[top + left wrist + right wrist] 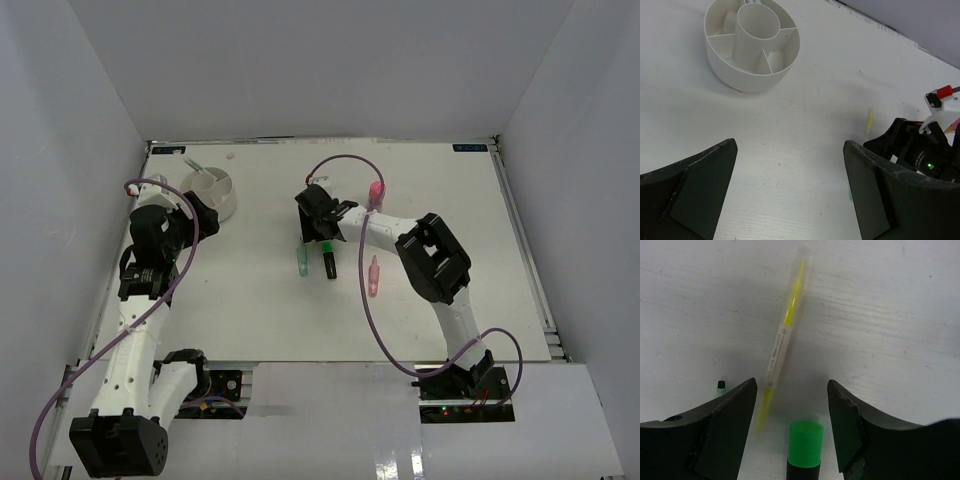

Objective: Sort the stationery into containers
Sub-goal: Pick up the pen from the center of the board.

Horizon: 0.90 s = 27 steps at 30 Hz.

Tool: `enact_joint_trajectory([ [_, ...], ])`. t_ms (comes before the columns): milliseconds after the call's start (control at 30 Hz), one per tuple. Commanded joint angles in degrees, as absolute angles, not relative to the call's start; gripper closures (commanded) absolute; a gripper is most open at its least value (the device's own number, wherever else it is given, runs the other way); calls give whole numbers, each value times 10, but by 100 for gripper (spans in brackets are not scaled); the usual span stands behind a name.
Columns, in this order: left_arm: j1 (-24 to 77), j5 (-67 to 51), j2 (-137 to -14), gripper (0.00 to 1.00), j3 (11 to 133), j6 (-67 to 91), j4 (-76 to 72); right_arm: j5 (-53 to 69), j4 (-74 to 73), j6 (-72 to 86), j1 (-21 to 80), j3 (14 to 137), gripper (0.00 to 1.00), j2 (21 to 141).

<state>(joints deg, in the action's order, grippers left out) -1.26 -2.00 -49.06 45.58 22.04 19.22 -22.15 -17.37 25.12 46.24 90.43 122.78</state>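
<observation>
The white organiser cup (212, 192) stands at the back left; it also shows in the left wrist view (752, 47). A thin pen (194, 164) sticks out of it. My left gripper (206, 217) is open and empty over bare table (790, 145), just in front of the cup. My right gripper (322, 238) is open above a green-capped black marker (805, 445), which lies between its fingers without touching them. A thin yellow pen (785, 335) lies just ahead of the gripper (792, 385). A pale green marker (303, 262), a pink marker (374, 276) and a pink tube (376, 190) lie nearby.
The right arm's black wrist (920, 150) fills the right side of the left wrist view, with the yellow pen (869, 124) beside it. A purple cable (345, 165) loops over the right arm. White walls enclose the table (450, 200).
</observation>
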Motion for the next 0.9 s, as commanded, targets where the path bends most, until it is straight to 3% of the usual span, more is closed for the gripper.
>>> enact_joint_trajectory([
  [0, -10, -26, -474, 2, 455, 217, 184, -246, -177, 280, 465, 932, 36, 1239],
  [167, -11, -26, -474, 2, 455, 217, 184, -249, -171, 281, 464, 939, 41, 1257],
  [867, -10, -62, -495, 2, 455, 225, 181, -237, -158, 246, 449, 969, 88, 1294],
])
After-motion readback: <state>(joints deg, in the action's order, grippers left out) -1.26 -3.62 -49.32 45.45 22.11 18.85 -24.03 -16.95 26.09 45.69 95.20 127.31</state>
